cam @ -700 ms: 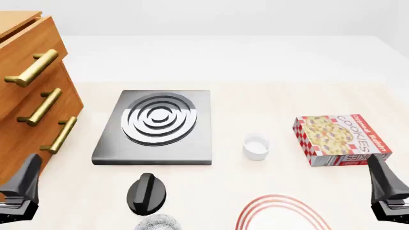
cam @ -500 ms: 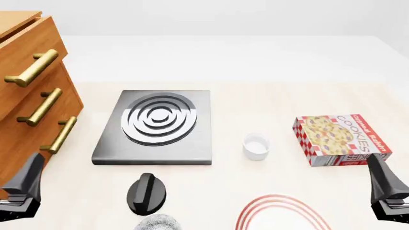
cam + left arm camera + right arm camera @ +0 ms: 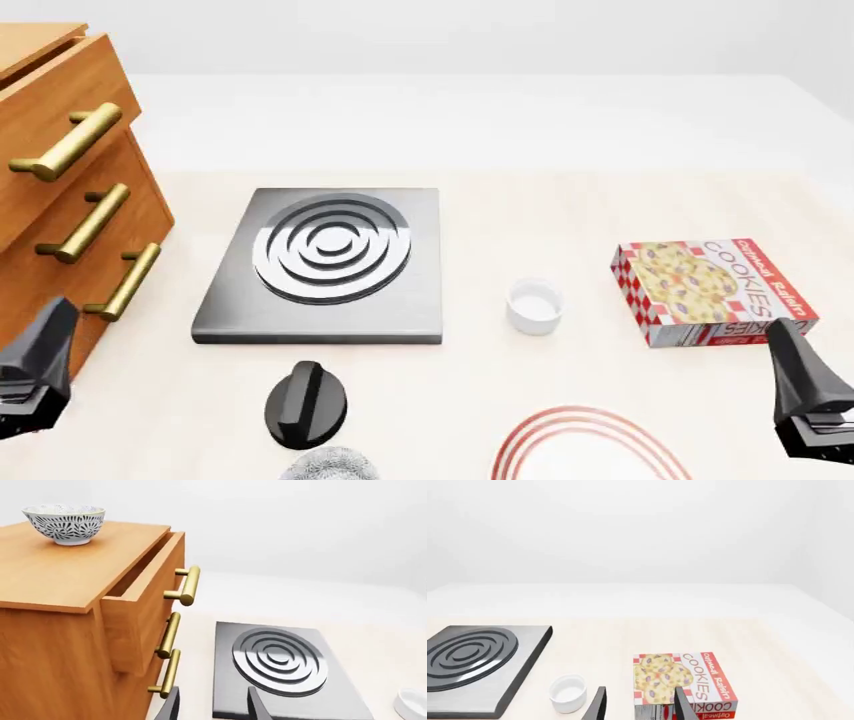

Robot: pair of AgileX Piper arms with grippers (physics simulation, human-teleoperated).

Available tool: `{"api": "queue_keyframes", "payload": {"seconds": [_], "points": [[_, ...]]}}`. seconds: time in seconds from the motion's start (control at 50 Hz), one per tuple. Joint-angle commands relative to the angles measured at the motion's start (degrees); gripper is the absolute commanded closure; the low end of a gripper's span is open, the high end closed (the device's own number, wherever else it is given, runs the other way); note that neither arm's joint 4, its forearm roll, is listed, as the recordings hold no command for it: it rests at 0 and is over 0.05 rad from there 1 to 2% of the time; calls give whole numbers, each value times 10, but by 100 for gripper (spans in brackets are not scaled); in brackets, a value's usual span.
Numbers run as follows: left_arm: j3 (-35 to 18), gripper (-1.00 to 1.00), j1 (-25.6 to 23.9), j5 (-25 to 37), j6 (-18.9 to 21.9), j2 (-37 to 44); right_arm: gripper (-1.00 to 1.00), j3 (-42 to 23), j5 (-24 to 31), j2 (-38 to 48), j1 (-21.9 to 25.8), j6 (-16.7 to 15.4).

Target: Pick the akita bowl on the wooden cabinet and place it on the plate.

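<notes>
- The akita bowl (image 3: 65, 524) is seen upright on top of the wooden cabinet (image 3: 73, 580) — untouched, nothing yet picked.
- The left hand (image 3: 212, 705) is held spread and empty, low beside the cabinet's front, the bowl well apart at about 10 o'clock in its wrist view.
- The right hand (image 3: 639, 706) is likewise spread, holding nothing.
- The plate (image 3: 583, 445) lies bare at 6 o'clock on the counter (image 3: 534, 220) — grasp, carry and placement all remain.

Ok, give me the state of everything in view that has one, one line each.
akita bowl: upright on the cabinet top, untouched
wooden cabinet: top drawer slightly open, lower two shut
plate: bare as far as visible
stove knob: on the table, setting unreadable
cookie box: closed, lying flat
white cup: upright
left hand: open, empty
right hand: open, empty
</notes>
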Motion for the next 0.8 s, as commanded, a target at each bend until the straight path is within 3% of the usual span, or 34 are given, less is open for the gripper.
{"api": "queue_keyframes", "payload": {"seconds": [0.02, 0.28, 0.72, 0.8], "points": [[-67, -100, 11, 70, -28, -1, -100, 0, -2, 2, 0, 0], [-182, -100, -2, 167, -19, 3, -100, -1, 3, -2, 0, 0], [-342, -100, -24, 244, -4, 88, -100, 0, -5, 5, 0, 0], [-393, -100, -24, 265, -16, 118, -100, 0, -5, 5, 0, 0]]}}
